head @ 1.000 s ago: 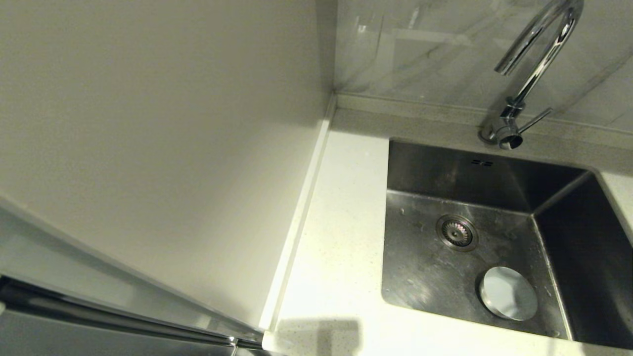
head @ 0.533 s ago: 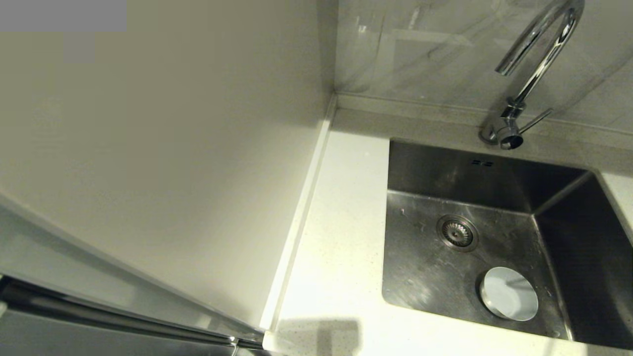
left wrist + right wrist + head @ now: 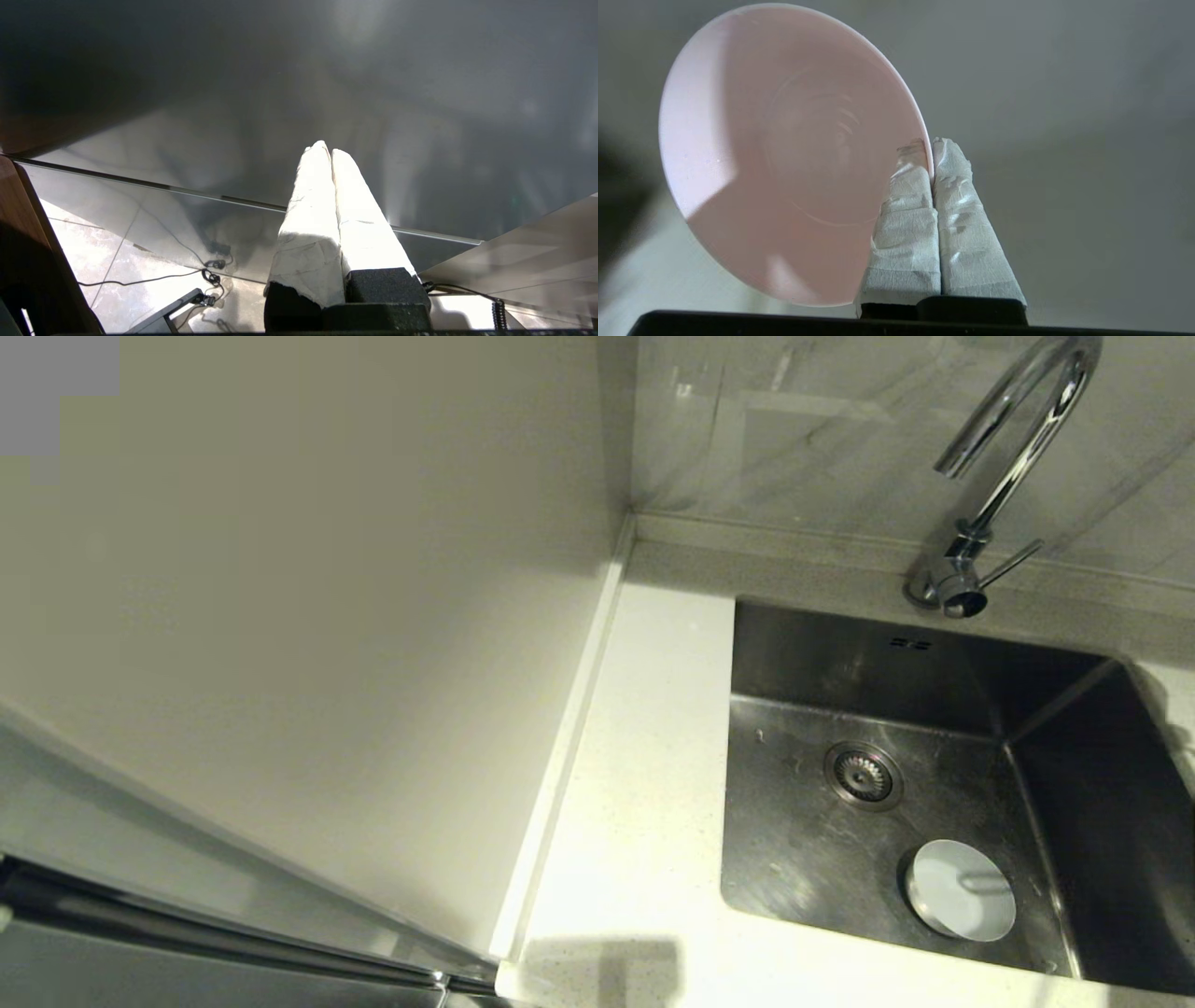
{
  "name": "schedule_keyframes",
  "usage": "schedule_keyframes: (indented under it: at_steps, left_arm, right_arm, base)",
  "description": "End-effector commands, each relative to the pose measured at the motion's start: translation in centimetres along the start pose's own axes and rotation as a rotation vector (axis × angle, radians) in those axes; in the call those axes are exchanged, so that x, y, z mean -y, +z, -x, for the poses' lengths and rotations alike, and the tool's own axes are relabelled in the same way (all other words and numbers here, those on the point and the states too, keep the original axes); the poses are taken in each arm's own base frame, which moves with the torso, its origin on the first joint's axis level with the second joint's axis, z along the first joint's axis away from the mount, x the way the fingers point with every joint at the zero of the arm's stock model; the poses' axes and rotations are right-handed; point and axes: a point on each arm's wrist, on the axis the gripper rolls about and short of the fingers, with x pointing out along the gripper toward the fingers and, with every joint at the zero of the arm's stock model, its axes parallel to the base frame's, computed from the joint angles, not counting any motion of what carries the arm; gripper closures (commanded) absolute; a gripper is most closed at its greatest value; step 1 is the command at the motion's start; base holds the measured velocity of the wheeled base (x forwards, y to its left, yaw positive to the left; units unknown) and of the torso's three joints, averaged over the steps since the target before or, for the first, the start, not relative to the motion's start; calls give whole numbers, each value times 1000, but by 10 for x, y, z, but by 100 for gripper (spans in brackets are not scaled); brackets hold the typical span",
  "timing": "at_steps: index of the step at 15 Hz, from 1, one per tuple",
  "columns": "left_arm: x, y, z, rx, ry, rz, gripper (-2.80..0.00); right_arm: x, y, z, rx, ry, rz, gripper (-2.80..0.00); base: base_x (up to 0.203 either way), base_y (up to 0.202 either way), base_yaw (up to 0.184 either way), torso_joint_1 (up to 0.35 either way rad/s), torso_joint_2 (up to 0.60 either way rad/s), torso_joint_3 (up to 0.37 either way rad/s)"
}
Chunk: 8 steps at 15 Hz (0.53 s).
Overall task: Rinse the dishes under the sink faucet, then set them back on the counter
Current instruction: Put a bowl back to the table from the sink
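Observation:
In the right wrist view, my right gripper [image 3: 931, 142] is shut on the rim of the small pale pink bowl [image 3: 784, 154], which is held tilted in the air over a blurred pale surface. Neither gripper shows in the head view. The pale blue-white bowl [image 3: 962, 889] sits upright on the floor of the steel sink [image 3: 812, 840], near its front right, in front of the strainer drain [image 3: 863, 775]. The chrome faucet [image 3: 1013, 457] arches over the back of the basin, with no water running. My left gripper [image 3: 329, 148] is shut and empty, parked low. The lilac plate is out of view.
The white speckled counter [image 3: 644, 784] runs along the left and front of the sink. A plain cream wall panel [image 3: 308, 616] fills the left. The left wrist view shows a grey cabinet front [image 3: 420, 93] and cables [image 3: 212, 275] on the floor.
A faint shadow has come onto the counter strip at the sink's right edge. The blue-white bowl, faucet and sink have not moved.

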Motion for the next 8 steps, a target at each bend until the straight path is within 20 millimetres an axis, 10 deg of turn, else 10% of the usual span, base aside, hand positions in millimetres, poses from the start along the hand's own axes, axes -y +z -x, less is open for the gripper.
schedule_keyframes:
  at_steps: [1,8]
  left_arm:
    - [0,-1,0,-3,1,0,0]
    - [0,-1,0,-3,1,0,0]
  right_arm:
    - [-19,-13,5,-457,391,-121,0]
    - [-43,-10,13,-1067,492,-724,0]
  base:
    - [0,0,0,0,0,0]
    - [0,0,0,0,0,0]
